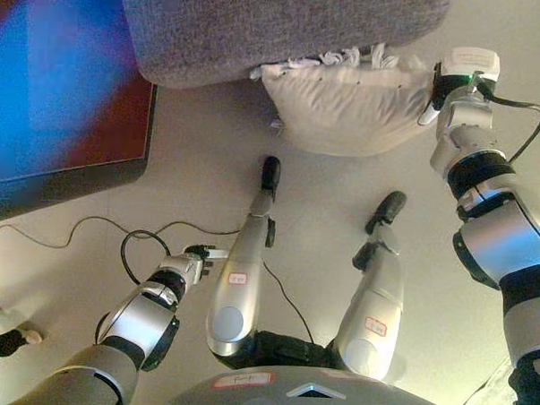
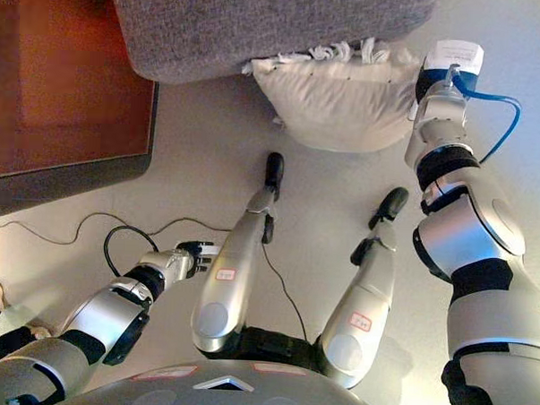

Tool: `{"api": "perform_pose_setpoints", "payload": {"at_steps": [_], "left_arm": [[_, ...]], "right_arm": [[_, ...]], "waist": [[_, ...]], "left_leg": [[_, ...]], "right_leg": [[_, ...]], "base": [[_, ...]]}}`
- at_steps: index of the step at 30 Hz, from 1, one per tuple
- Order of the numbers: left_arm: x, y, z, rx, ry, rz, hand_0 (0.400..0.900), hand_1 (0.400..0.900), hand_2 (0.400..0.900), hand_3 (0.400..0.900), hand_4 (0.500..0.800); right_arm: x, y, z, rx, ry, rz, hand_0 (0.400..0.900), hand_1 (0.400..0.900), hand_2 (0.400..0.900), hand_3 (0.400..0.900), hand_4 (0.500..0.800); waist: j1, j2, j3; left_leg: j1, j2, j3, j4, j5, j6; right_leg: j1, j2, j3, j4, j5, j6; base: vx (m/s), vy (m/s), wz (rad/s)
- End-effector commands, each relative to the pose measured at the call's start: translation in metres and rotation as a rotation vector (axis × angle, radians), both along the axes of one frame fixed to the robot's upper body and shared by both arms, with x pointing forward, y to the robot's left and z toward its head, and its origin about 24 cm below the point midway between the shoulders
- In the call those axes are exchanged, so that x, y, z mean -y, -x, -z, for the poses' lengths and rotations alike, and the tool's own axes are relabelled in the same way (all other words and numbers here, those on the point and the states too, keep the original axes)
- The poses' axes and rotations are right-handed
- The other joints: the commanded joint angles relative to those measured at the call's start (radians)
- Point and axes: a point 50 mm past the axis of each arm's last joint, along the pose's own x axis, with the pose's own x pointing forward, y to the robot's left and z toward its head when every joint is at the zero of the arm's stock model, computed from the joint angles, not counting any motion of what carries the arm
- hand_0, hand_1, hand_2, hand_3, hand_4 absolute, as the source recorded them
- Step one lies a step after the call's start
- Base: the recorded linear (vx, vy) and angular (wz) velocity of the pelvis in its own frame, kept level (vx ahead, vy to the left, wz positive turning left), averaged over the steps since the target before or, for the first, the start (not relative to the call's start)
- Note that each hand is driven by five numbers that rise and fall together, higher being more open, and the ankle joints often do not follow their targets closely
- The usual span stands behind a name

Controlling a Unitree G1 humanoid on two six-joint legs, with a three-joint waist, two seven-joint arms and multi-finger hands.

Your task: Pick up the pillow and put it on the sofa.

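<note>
While lying on the floor point(image 1: 200, 164), pillow point(image 1: 346, 107): leaning against the grey sofa point(image 1: 278, 28), its fringed edge touching the sofa.
Right hand point(image 1: 433, 95): reaching to the pillow's right end, fingers hidden; grip unclear.
Left hand point(image 2: 196, 250): hanging low, fingers open, holding nothing.
Writing: none readable.

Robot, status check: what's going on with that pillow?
Right robot hand at pillow, fingers hidden. Left robot hand low, idle. Pillow on floor against sofa.
</note>
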Motion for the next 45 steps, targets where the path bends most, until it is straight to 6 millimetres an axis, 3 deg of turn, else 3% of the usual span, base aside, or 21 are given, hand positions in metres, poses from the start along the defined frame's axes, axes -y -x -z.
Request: {"api": "perform_pose_setpoints", "payload": {"at_steps": [1,12,24,25,26,27,31,36,45], "left_arm": [[-0.01,0.045,0.025,-0.15,-0.02,-0.072,0.9,0.9,0.9,0.9,0.8],[-0.013,0.057,0.03,-0.137,0.005,-0.109,0.9,0.9,0.9,0.9,0.8],[-0.019,0.077,0.039,-0.106,0.03,-0.13,0.9,0.9,0.9,0.9,0.8],[-0.019,0.077,0.039,-0.1,0.033,-0.132,0.9,0.9,0.9,0.9,0.8],[-0.02,0.079,0.039,-0.091,0.036,-0.135,0.9,0.9,0.9,0.9,0.8],[-0.02,0.079,0.039,-0.088,0.035,-0.136,0.9,0.9,0.9,0.9,0.8],[-0.023,0.086,0.041,-0.082,0.042,-0.137,0.9,0.9,0.9,0.9,0.8],[-0.025,0.093,0.043,-0.083,0.06,-0.134,0.9,0.9,0.9,0.9,0.8],[-0.035,0.101,0.043,-0.061,0.057,-0.115,0.9,0.9,0.9,0.9,0.8]], "right_arm": [[0.011,-0.002,-0.079,0.18,0.143,0.019,0.9,0.9,0.9,0.9,0.8],[0.0,-0.003,-0.106,0.235,0.013,0.004,0.9,0.9,0.9,0.9,0.8],[0.006,-0.001,-0.123,0.206,-0.187,0.023,0.9,0.9,0.9,0.9,0.8],[0.005,-0.002,-0.123,0.199,-0.206,0.014,0.778,0.778,0.778,0.778,0.727],[0.005,-0.002,-0.124,0.193,-0.246,-0.009,0.527,0.527,0.527,0.527,0.576],[0.005,-0.002,-0.123,0.195,-0.269,-0.015,0.4,0.4,0.4,0.4,0.5],[0.011,0.0,-0.128,0.26,-0.382,-0.039,0.4,0.4,0.4,0.4,0.5],[0.013,0.002,-0.137,0.266,-0.352,-0.064,0.4,0.4,0.4,0.4,0.5],[0.014,0.003,-0.135,0.228,-0.343,-0.109,0.4,0.4,0.4,0.4,0.5]], "waist": [[0.008,0.098,0.004],[0.039,0.142,0.004],[0.071,0.181,0.004],[0.073,0.184,0.004],[0.074,0.188,0.004],[0.075,0.189,0.004],[0.078,0.198,0.004],[0.08,0.206,0.004],[0.087,0.192,0.004]], "left_leg": [[-0.033,-0.026,-0.02,-0.059,0.022,0.038],[-0.167,-0.018,-0.026,-0.014,0.037,0.03],[-0.26,-0.01,-0.026,0.029,0.045,0.014],[-0.265,-0.01,-0.027,0.031,0.046,0.013],[-0.269,-0.01,-0.028,0.031,0.047,0.012],[-0.269,-0.009,-0.028,0.031,0.047,0.011],[-0.27,-0.009,-0.032,0.03,0.046,0.01],[-0.257,-0.009,-0.026,0.018,0.05,0.006],[-0.188,-0.004,-0.017,-0.021,0.051,0.01]], "right_leg": [[-0.12,0.006,0.061,0.154,-0.075,-0.002],[-0.266,0.002,0.088,0.248,-0.108,-0.014],[-0.359,-0.011,0.112,0.308,-0.13,-0.018],[-0.364,-0.01,0.114,0.311,-0.131,-0.018],[-0.37,-0.009,0.115,0.313,-0.132,-0.019],[-0.37,-0.009,0.116,0.313,-0.133,-0.019],[-0.374,-0.008,0.117,0.316,-0.135,-0.022],[-0.363,-0.006,0.111,0.302,-0.131,-0.021],[-0.28,-0.01,0.063,0.248,-0.123,-0.025]], "base": [[0.01,0.059,0.11],[0.02,0.035,0.06],[0.0,0.003,0.02],[0.0,0.0,0.0],[0.0,0.0,0.0],[0.0,0.0,0.0],[0.0,0.008,-0.01],[-0.01,0.036,-0.03],[-0.03,-0.02,-0.03]]}}
